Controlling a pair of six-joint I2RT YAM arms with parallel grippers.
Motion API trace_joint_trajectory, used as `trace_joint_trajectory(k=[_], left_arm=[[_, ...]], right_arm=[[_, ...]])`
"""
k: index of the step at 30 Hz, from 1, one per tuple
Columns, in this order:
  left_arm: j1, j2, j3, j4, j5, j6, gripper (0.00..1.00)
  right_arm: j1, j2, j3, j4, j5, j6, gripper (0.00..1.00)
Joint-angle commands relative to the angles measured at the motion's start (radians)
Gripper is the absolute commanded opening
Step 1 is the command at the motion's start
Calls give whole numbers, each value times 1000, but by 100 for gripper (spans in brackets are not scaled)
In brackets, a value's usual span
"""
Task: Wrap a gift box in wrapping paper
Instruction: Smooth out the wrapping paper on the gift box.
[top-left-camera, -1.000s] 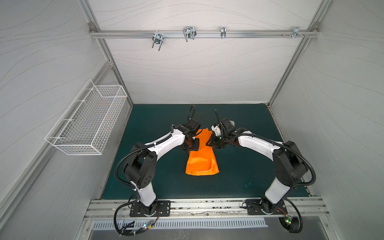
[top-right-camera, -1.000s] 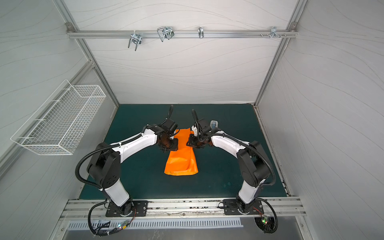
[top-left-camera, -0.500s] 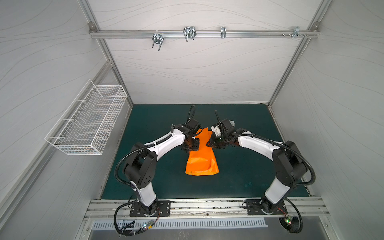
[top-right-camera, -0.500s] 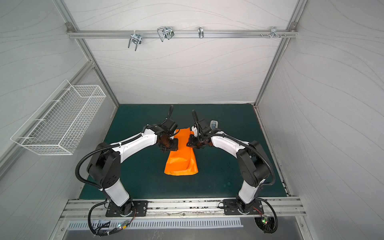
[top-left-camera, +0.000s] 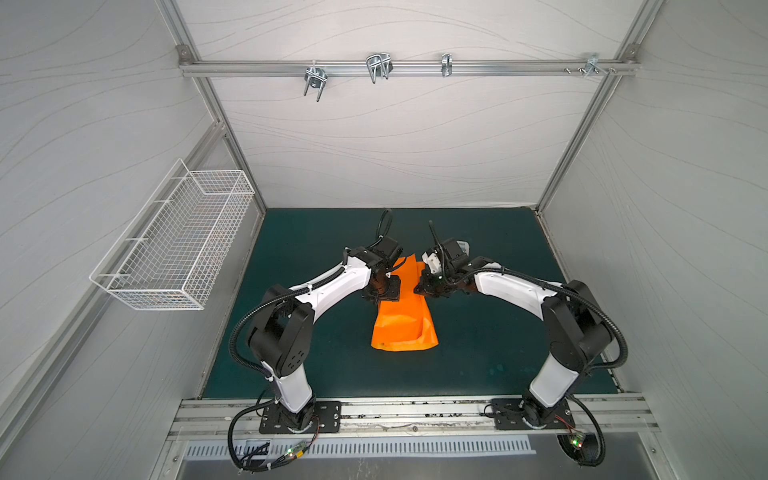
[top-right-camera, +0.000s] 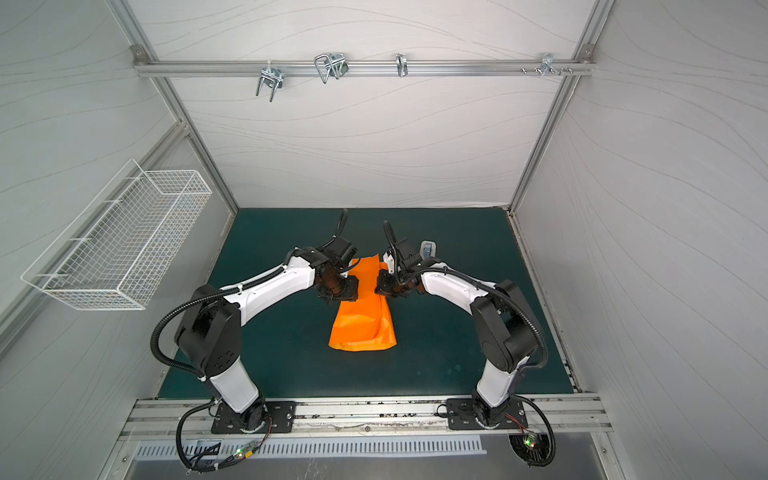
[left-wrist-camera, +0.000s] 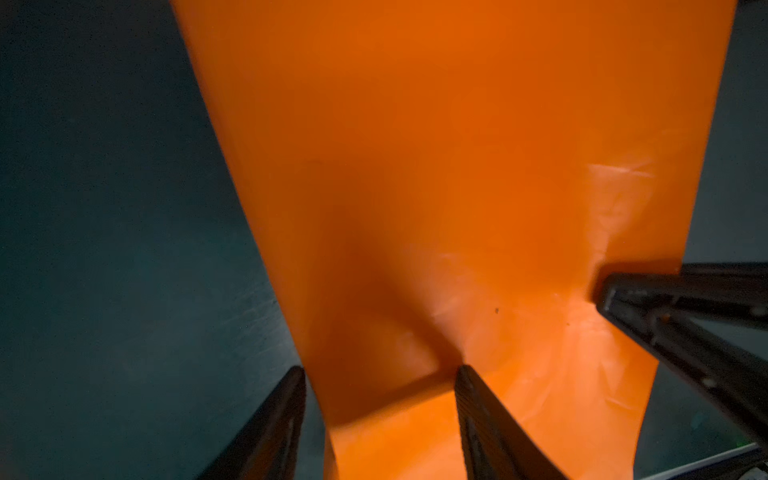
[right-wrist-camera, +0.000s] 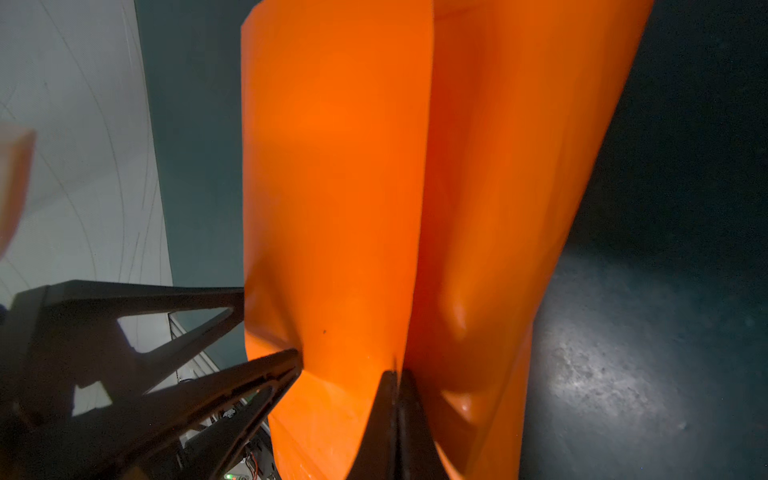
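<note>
The right gripper has its fingers pressed together on a raised fold of the wrapping paper, and the crease runs straight out from the tips. Facing it, the left gripper stands with its fingers apart. One lies on the orange sheet and its partner sits off the paper's edge with a sliver of green between them, so nothing is clamped there. In both top views the two tools meet at the far end of the paper, one on each side. From there the sheet runs back toward the arms' bases as a long narrow shape, its long sides drawn over the middle and puffed rather than flat. The near end lies loose and open on the green mat. I cannot see the gift box anywhere; I take it to be under the paper near the grippers. A small white-grey tape dispenser sits just beyond the right wrist. I would put the job about midway. The long wrap-over looks made, though I cannot tell whether tape holds the seam. Both ends have yet to be folded in and closed.
</note>
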Motion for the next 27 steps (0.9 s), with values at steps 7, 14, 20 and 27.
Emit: trace_joint_trajectory(k=[7, 14, 20, 27], left_arm=[[-3, -3, 41, -38, -46, 20, 59], [0, 4, 44, -38, -45, 22, 58], [1, 13, 43, -37, -47, 24, 57], [2, 24, 59, -36, -43, 20, 56]], right_arm=[[-44, 9, -71, 25, -11, 17, 0], [-77, 6, -107, 86, -76, 47, 0], [-102, 4, -136, 114, -109, 54, 0], [-114, -6, -157, 119, -109, 45, 0]])
